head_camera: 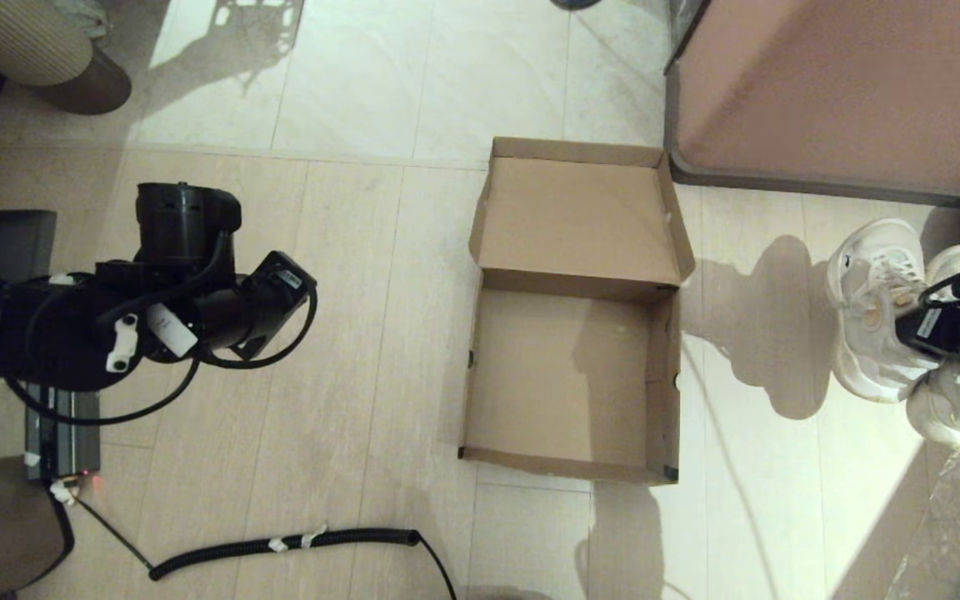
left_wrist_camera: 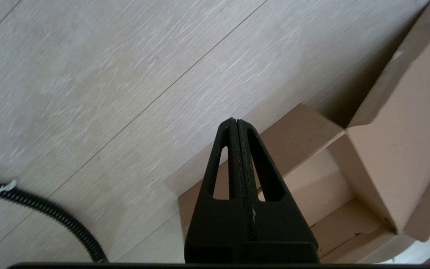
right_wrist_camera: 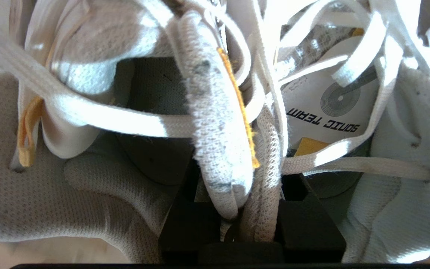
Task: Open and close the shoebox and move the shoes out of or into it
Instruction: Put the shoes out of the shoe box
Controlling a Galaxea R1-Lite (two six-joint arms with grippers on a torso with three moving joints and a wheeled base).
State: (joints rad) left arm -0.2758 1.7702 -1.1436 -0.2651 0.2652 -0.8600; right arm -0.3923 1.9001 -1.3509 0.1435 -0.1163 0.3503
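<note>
- Pale wood-look floor (head_camera: 347, 333) is occupied by the plain brown cardboard shoebox (head_camera: 572, 392), lid flapped open.
- Beside it, the white mesh lace-up sneakers (head_camera: 872, 308) are pinched at their inner edges by the right gripper (right_wrist_camera: 252, 209) jaws.
- Left gripper (left_wrist_camera: 237, 129) is held near the shoebox, jaws pressed together.

Head cam sits high on me, faces forward and down at the pale wood-look floor (head_camera: 347, 333); plain brown cardboard shoebox with its flap lid open (head_camera: 576, 308) is mid-frame, my arms at the left and right edges. Left wrist cam looks along my black left gripper (left_wrist_camera: 236, 123) from behind, well above the floor, catching a corner of that same box, so it overlaps the head view there. Right wrist cam is jammed right up against the white mesh lace-up sneakers (right_wrist_camera: 215, 123), which head cam sees at its right edge.
</note>
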